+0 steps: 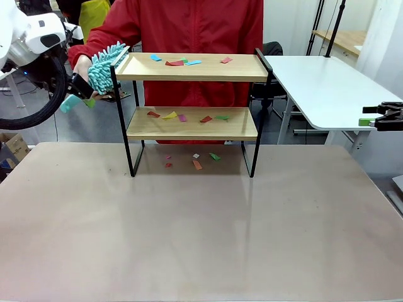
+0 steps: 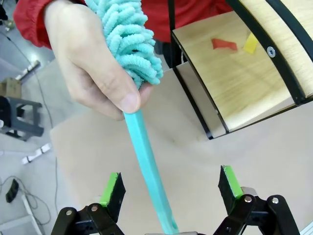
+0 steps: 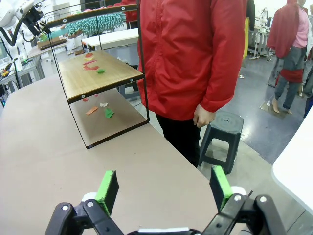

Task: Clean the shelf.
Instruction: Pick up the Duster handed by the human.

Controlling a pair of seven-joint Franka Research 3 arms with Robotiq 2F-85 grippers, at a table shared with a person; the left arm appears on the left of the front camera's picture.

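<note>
Right, working down by size. Seeing brown table (image 1: 201, 226) across the whole near field. Beyond its far edge, got a person (image 1: 189, 28) in a red jacket, standing behind the shelf (image 1: 189, 130). Shelf upright at the far middle of the table, both boards level. Then left gripper (image 2: 170, 182): up at the far left, beside the shelf's top-left corner, jaws spread wide, straddling the handle (image 2: 146, 166) of a teal duster (image 1: 104, 66), neither pad touching it. Duster gripped by the person's hand (image 2: 93, 68) just below the fluffy head, head at the top board's left rail. Next right gripper (image 1: 368, 115): off the table's right edge, well apart from the shelf, jaws spread, nothing between them. Lastly coloured paper scraps (image 1: 175, 62) on the top board, on the lower board, and on the table under the shelf.
</note>
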